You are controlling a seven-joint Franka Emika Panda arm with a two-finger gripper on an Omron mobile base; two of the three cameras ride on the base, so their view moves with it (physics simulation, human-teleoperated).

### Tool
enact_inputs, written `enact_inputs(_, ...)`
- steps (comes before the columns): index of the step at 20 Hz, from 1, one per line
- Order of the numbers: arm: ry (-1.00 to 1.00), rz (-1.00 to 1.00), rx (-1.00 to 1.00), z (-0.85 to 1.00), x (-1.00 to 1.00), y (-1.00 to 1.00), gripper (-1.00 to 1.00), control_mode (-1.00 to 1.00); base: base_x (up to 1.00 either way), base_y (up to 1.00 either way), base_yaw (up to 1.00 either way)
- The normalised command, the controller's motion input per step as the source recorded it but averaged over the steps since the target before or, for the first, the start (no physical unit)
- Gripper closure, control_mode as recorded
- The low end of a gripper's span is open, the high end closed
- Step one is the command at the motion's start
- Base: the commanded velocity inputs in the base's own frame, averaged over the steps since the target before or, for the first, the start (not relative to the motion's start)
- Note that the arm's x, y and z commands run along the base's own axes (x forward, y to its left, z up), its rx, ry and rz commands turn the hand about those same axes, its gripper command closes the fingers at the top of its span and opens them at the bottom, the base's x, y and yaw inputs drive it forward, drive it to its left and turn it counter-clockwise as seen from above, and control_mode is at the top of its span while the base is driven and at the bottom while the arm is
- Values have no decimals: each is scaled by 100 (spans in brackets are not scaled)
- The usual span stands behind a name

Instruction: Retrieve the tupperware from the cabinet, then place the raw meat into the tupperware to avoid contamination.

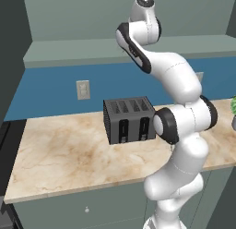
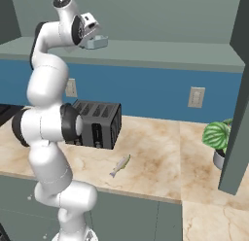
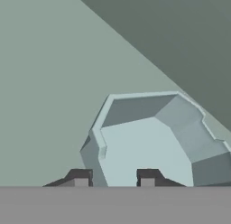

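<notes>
While reaching into the cabinet (image 2: pixel 146 50), jaws narrowed, clamping the tupperware (image 3: pixel 153 142) wall.

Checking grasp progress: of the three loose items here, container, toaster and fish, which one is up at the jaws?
The small pale blue-grey translucent container, up in the cabinet with a fingertip on each side of its wall. The dark four-slot toaster and silvery fish sit below on the counter.

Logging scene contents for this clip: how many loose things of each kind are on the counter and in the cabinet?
Toaster: 1
Fish: 1
Potted plant: 1
Tupperware, on the cabinet shelf, hand closed on its wall: 1
Total: 4
</notes>
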Motion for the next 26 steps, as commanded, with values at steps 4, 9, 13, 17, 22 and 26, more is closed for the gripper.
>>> enact_inputs(4, -3, 0, 0, 0, -51, 12, 100, -100, 0, 0, 0)
enact_inputs(9, -6, 3, -1, 0, -82, 12, 100, -100, 0, 0, 0)
enact_inputs(13, -6, 5, -2, -4, -100, 4, 100, -100, 0, 0, 0)
enact_inputs(17, -3, 5, -1, -15, -100, 0, 100, -100, 0, 0, 0)
enact_inputs(22, 0, 4, 0, -27, -100, -12, 100, -100, 0, 0, 0)
enact_inputs(26, 0, 3, 0, -40, -88, -22, 100, -100, 0, 0, 0)
